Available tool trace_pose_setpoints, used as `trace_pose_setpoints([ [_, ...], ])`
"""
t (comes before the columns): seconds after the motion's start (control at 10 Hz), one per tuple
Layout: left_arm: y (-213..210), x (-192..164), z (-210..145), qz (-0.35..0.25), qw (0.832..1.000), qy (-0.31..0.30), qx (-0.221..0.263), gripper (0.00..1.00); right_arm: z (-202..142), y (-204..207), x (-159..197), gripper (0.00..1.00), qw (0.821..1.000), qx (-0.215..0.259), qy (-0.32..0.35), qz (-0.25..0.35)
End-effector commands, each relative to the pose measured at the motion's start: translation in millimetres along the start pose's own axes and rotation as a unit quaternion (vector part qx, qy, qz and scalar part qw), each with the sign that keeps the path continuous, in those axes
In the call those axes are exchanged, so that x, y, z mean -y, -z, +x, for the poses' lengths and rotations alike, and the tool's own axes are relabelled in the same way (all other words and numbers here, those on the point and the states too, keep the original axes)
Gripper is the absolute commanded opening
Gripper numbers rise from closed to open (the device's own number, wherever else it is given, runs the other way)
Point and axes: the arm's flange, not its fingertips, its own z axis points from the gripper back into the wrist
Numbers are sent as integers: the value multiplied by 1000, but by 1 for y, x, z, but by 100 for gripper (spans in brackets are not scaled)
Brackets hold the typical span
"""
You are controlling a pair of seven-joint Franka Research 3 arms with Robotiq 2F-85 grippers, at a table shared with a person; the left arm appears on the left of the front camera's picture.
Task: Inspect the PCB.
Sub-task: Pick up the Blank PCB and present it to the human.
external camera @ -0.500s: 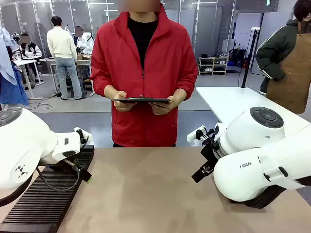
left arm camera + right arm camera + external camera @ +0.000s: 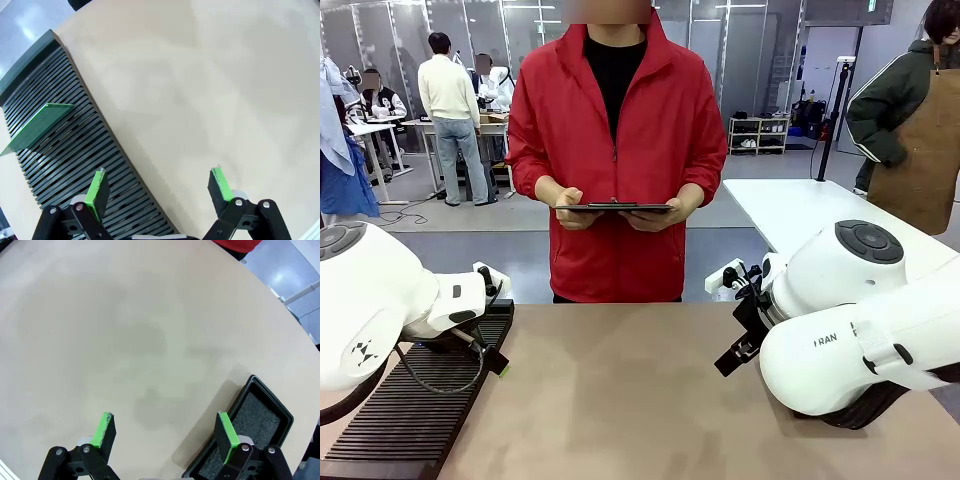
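A green PCB [image 2: 42,125] stands tilted in a slot of a ribbed black rack [image 2: 75,150] on the table [image 2: 620,380]. The left gripper [image 2: 160,185] hovers by the rack's edge, jaws wide and empty. The right gripper [image 2: 165,432], also wide and empty, hangs beside a black tray [image 2: 260,430]. Across the table, a person holds a dark tablet [image 2: 612,207].

Very little is changing. The person is easing the tablet [image 2: 613,207] a touch toward the picture's right, so its left end is sitting slightly farther in over the right hand [image 2: 565,193]. The left hand [image 2: 657,214] (the one at the picture's right) is shifting a shade with it under the tablet's edge. The move is so slight that it is barely showing.
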Motion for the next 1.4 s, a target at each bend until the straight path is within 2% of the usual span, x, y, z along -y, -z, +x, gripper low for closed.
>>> trace_pose_setpoints([
  [0.0, 0, 0, 0, 0, 1000, 0, 0, 100, 0, 0, 0, 100, 1000, 0, 1, 0],
  [0.3, 0, 0, 0, 0, 1000, 0, 0, 100, 0, 0, 0, 100, 1000, 0, 0, 0],
  [0.5, -45, -12, 26, -14, 1000, 6, -22, 100, 18, -45, 13, 100, 999, 18, 19, 35],
  [0.6, -62, -18, 33, -48, 999, 3, -23, 100, 24, -62, 21, 100, 997, 29, 29, 61],
  [0.8, -87, -30, 36, -132, 991, -16, -30, 100, 26, -84, 34, 100, 994, 20, 56, 96],
  [0.9, -94, -38, 36, -168, 985, -30, -21, 100, 24, -92, 41, 100, 987, 30, 68, 141],
  [1.0, -103, -47, 32, -220, 974, -45, -16, 100, 18, -102, 51, 100, 980, 33, 91, 174],
  [1.1, -113, -61, 23, -283, 957, -57, -17, 100, 6, -113, 66, 100, 962, 44, 122, 242],
  [1.2, -122, -78, 9, -328, 942, -67, 2, 100, -11, -120, 83, 100, 945, 61, 150, 284],
  [1.3, -129, -96, -10, -382, 920, -76, 39, 100, -33, -125, 101, 100, 923, 84, 180, 328],
])
